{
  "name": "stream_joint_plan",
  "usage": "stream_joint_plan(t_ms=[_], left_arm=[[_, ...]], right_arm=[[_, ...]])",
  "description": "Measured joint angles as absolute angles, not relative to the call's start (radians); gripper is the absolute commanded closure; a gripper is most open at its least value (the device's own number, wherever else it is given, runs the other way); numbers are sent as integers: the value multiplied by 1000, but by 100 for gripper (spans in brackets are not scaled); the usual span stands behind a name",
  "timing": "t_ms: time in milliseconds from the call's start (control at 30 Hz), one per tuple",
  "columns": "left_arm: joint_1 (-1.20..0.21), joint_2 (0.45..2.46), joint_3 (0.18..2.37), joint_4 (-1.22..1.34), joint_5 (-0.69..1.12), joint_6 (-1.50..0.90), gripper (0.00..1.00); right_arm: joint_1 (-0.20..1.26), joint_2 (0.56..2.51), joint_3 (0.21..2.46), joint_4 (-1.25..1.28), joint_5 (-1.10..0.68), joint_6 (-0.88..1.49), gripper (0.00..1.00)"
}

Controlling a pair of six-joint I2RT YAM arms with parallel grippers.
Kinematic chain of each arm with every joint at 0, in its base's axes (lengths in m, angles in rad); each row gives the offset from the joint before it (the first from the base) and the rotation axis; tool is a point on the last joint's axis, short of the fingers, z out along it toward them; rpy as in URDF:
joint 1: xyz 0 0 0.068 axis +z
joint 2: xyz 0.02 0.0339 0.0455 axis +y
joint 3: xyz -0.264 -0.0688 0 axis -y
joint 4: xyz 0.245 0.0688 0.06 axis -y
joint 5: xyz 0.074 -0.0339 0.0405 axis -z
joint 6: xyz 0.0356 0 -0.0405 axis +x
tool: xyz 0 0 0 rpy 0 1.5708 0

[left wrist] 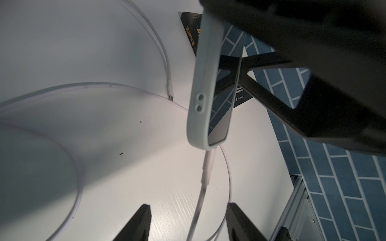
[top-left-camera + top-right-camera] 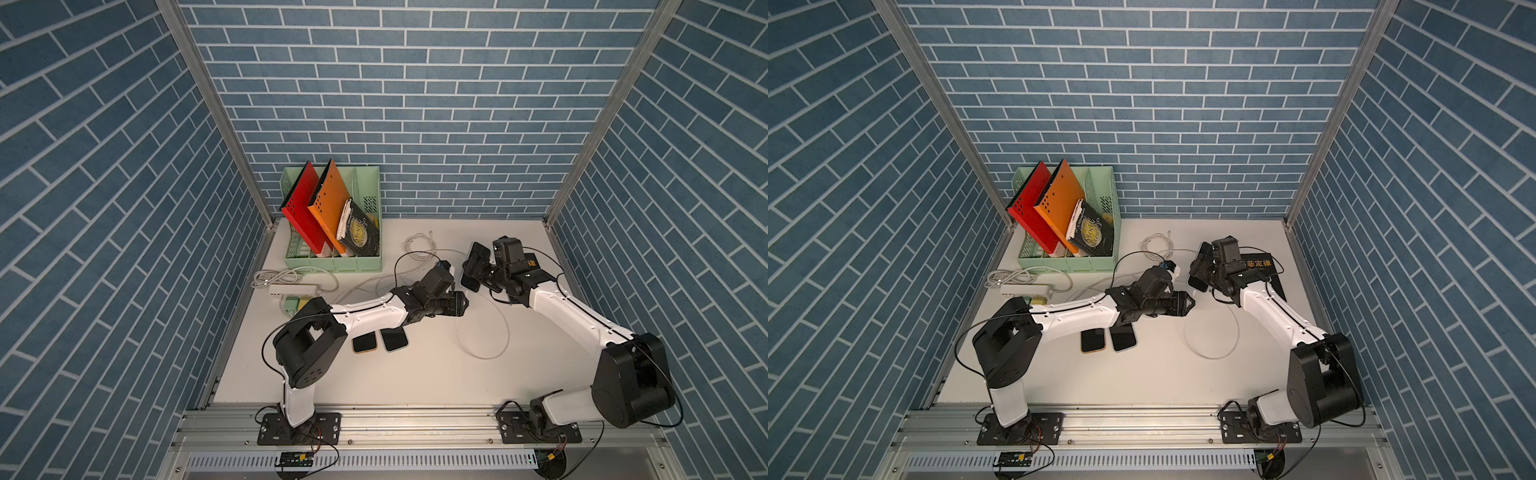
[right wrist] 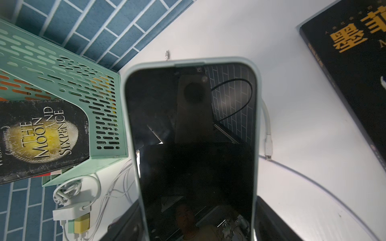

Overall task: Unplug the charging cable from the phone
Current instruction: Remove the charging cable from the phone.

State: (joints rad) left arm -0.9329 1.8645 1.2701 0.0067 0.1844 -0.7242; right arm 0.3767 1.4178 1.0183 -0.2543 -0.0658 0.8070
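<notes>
Phone (image 3: 194,135) clamped in right gripper (image 3: 196,201) near the table's (image 1: 83,52) far right corner; charging cable (image 1: 205,173) plugged in. Left gripper (image 1: 188,206) jaws apart, straddling cable.

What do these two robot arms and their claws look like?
The left arm and right arm have white shells, bulky black joints and thin black cables looping alongside. The left gripper and right gripper are black, with two angular fingers.
</notes>
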Motion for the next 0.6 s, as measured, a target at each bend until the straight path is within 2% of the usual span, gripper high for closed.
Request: stream_joint_plan(t_ms=[133, 233, 467, 600], left_arm=[[-935, 1876, 1278, 9, 186, -722, 52], [-935, 1882, 1278, 12, 186, -722, 54], [-935, 1896, 1298, 14, 197, -719, 68], [-936, 1907, 1315, 14, 204, -717, 70]], right_arm=[[377, 1401, 1002, -249, -67, 811, 98], [377, 1391, 994, -249, -68, 815, 98], [377, 1378, 982, -246, -68, 816, 99], [377, 1375, 982, -243, -68, 816, 99]])
